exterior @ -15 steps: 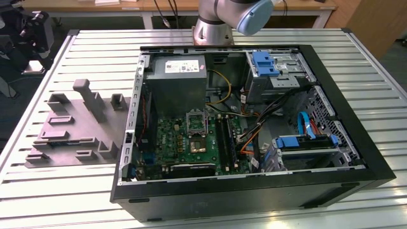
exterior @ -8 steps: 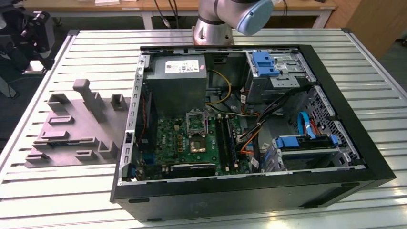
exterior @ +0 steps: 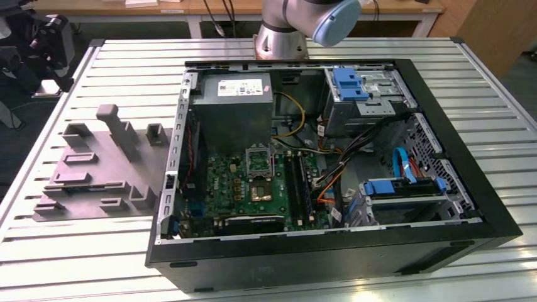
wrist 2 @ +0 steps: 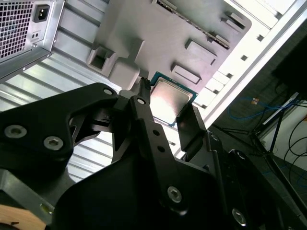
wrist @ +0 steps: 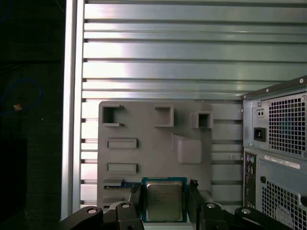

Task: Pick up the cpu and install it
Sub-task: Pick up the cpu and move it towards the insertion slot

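The cpu (wrist: 164,200), a small square chip with a pale metal top and a dark rim, sits between the two black fingers of my gripper (wrist: 164,194), which is shut on its opposite edges. In the second wrist view the cpu (wrist 2: 171,101) is likewise clamped in the gripper (wrist 2: 168,103). It hangs well above the grey plastic fixture (wrist: 153,143), which lies on the slatted table. The open computer case (exterior: 336,157) lies on its side in the exterior view, with the metal-framed socket (exterior: 258,160) on its green board.
The grey fixture (exterior: 92,170) lies at the exterior view's left of the case, with several raised blocks. The arm's base (exterior: 281,38) stands behind the case. Cables, blue drive brackets (exterior: 403,187) and a power supply (exterior: 233,100) crowd the case. The case's rear panel (wrist: 278,158) is near the fixture.
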You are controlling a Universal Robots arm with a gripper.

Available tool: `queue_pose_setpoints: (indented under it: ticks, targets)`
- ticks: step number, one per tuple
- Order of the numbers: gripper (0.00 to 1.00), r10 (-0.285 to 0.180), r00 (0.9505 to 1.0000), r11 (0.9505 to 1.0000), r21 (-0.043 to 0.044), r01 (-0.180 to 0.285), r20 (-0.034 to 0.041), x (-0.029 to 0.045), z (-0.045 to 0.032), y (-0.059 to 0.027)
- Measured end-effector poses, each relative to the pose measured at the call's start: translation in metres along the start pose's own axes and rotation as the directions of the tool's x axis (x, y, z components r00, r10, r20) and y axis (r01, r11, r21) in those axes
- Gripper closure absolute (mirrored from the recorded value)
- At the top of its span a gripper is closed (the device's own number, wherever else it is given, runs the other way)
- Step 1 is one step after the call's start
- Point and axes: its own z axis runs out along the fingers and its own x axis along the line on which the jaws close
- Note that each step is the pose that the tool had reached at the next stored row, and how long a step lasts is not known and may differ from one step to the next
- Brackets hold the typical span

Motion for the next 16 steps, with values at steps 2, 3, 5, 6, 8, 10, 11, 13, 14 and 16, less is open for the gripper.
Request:
queue_pose_setpoints:
  ticks: [2,3,5,6,8,10,11,13,14,16]
  targets:
    - [0.53,0.0,1.0,1.0,0.0,0.0,-0.0002,-0.0006,0.0,0.0]
    - [0.53,0.0,1.0,1.0,0.0,0.0,-0.0002,-0.0009,-0.0001,0.0]
    - [0.53,0.0,1.0,1.0,0.0,0.0,-0.0002,-0.0015,-0.0001,0.0]
    - [0.53,0.0,1.0,1.0,0.0,0.0,-0.0002,-0.0019,0.0,0.0]
    - [0.53,0.0,1.0,1.0,-0.0001,0.0,-0.0002,-0.0025,0.0,0.0]
    - [0.53,0.0,1.0,1.0,0.0,0.0,-0.0001,-0.0031,0.0,0.0001]
    - [0.53,0.0,1.0,1.0,0.0,0.0,-0.0002,-0.0035,0.0,0.0]
    - [0.53,0.0,1.0,1.0,-0.0001,0.0,-0.0001,-0.0041,0.0,0.0]
    - [0.53,0.0,1.0,1.0,0.0,0.0,-0.0001,-0.0044,0.0,0.0]
    - [0.53,0.0,1.0,1.0,0.0,0.0,-0.0001,-0.005,0.0,0.0001]
